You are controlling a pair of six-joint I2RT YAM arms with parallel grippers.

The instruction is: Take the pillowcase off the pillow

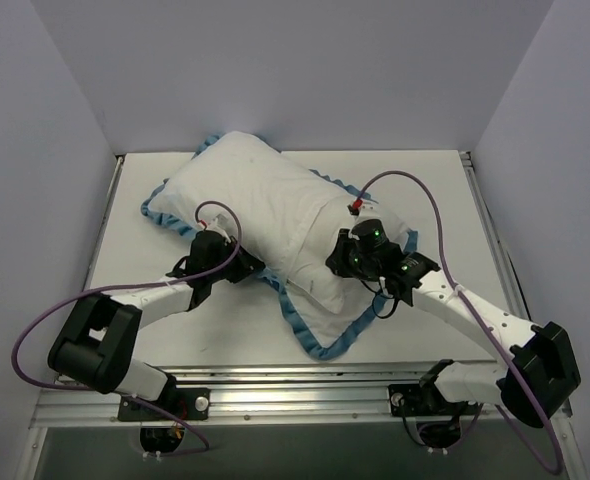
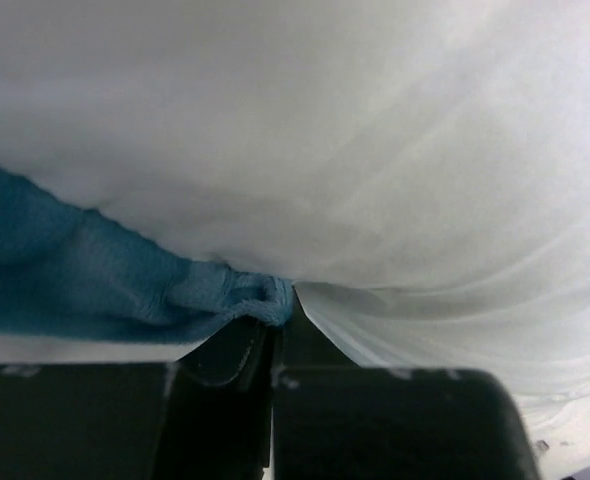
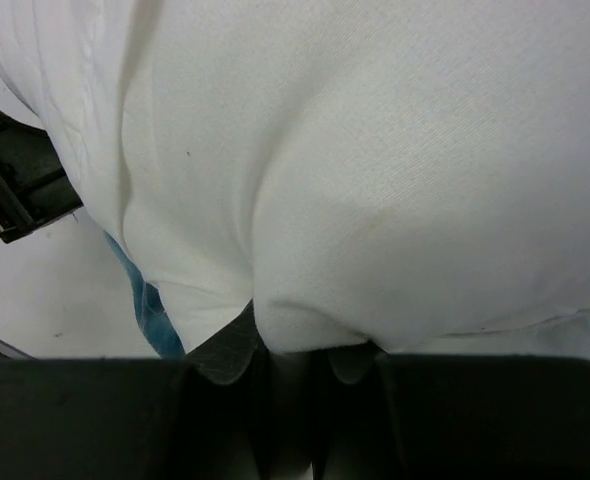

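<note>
The plump white pillow (image 1: 265, 190) lies slantwise on the table. The pillowcase (image 1: 320, 345) shows as a blue ruffled edge round it, with thin white fabric at the near end. My left gripper (image 1: 237, 262) is at the pillow's near left side. In the left wrist view it (image 2: 275, 322) is shut on the pillowcase's blue ruffle (image 2: 85, 275) and its thin white layer (image 2: 425, 300). My right gripper (image 1: 349, 262) rests on the pillow's right part. In the right wrist view it (image 3: 310, 345) is shut on a plump fold of opaque white cloth, seemingly the pillow (image 3: 375, 200).
The white tabletop (image 1: 125, 250) is boxed in by grey walls at the back and both sides. A metal rail (image 1: 305, 385) runs along the near edge by the arm bases. Purple cables (image 1: 430, 200) loop over both arms.
</note>
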